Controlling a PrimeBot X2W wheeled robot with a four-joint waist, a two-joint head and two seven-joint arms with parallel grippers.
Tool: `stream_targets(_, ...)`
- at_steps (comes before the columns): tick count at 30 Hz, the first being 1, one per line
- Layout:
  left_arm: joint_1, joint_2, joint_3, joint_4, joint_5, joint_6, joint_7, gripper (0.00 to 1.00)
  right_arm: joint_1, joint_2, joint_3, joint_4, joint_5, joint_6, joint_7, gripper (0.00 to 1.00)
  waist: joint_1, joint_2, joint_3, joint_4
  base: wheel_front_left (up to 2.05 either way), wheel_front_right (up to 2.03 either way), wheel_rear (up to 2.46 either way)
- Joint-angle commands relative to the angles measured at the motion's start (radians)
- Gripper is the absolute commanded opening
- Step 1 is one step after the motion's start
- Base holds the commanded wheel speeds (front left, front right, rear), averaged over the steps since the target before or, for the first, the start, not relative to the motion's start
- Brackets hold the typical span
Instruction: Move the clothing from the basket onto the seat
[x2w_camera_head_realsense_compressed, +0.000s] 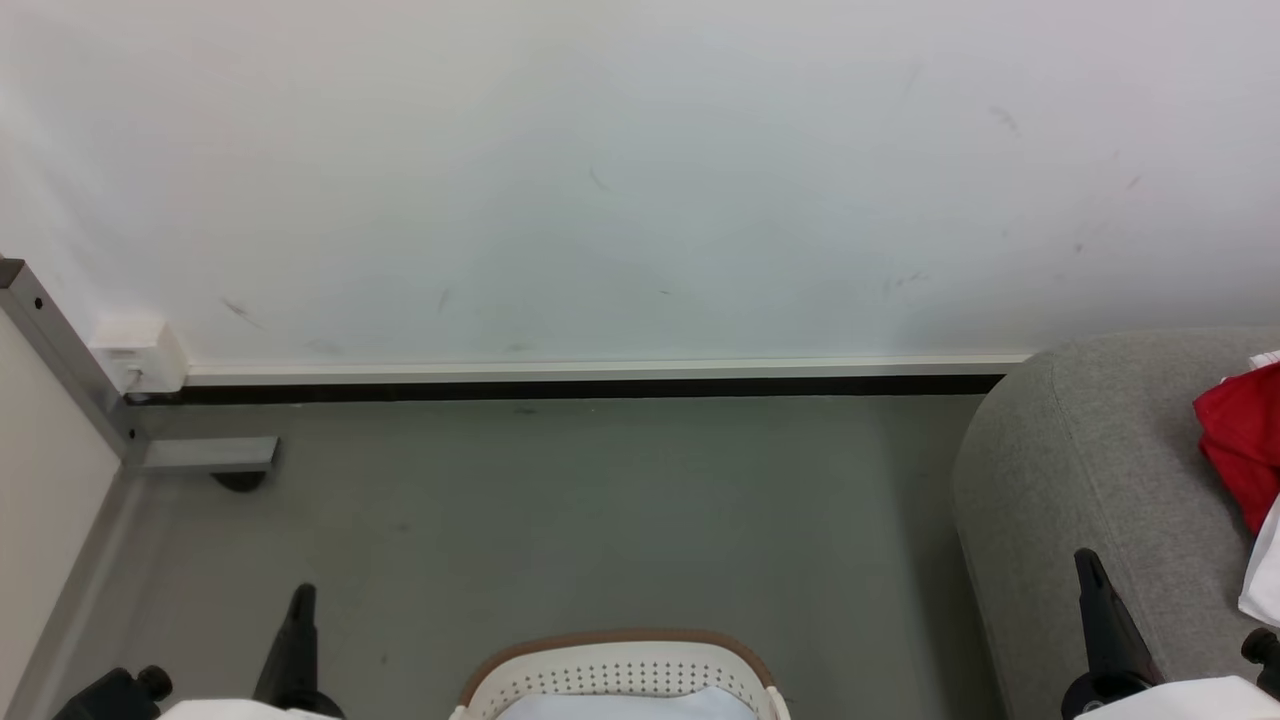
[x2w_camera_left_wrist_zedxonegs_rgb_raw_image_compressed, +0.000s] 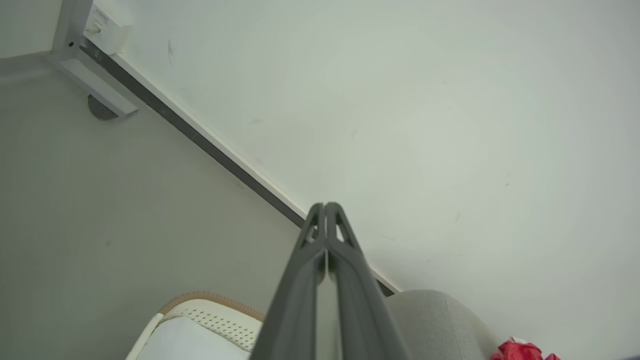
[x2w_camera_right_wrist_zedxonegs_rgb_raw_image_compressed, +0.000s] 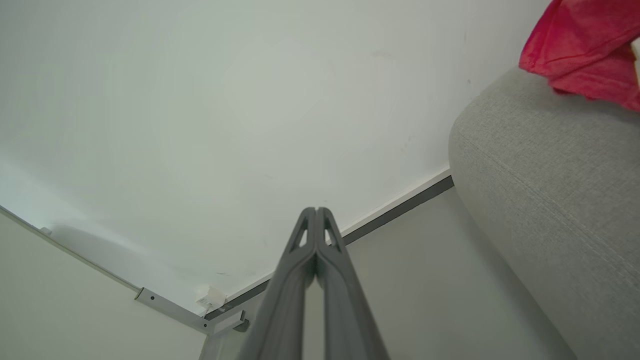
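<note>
Both arms sit low at my 7 and 5 o'clock. I judge this is so they flank the basket (x2w_camera_head_realsense_compressed: 620, 638) at 6 o'clock without blocking my view down. The left end effector (x2w_camera_head_realsense_compressed: 302, 598) has its fingers pressed together on nothing. The wrist views show the right end effector (x2w_camera_head_realsense_compressed: 1087, 562) the same way, empty.

The clothing (x2w_camera_head_realsense_compressed: 1238, 440) I can see lies on the seat (x2w_camera_head_realsense_compressed: 1090, 450) at 3 o'clock. It is red with a white piece below it, bunched back from the rounded edge, probably where a drop from that side would land. The view's edge cuts it off, so I can't count garments.

The basket is cropped too. Only its far rim and holed wall show, with something pale inside that could be its floor or fabric. I cannot tell whether any clothing is left in it.
</note>
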Motion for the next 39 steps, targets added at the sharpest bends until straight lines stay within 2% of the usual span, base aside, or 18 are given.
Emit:
stream_targets(1,-0.027,0.004,0.011,-0.006,-0.025,-0.008,0.006,0.00,-0.027,0.000,-0.009,-0.009,0.031,-0.001,0.005,0.00,0.0000,-0.0001,0.000,0.000,0.00,0.00,0.00)
stream_targets(39,-0.070,-0.062,0.090,0.035,-0.352,-0.068,0.118,0.00,-0.053,0.012,-0.081,0.023,0.393,-0.001,0.081,0.00,0.0000,-0.0001,0.013,0.009,0.00,0.00,0.00)
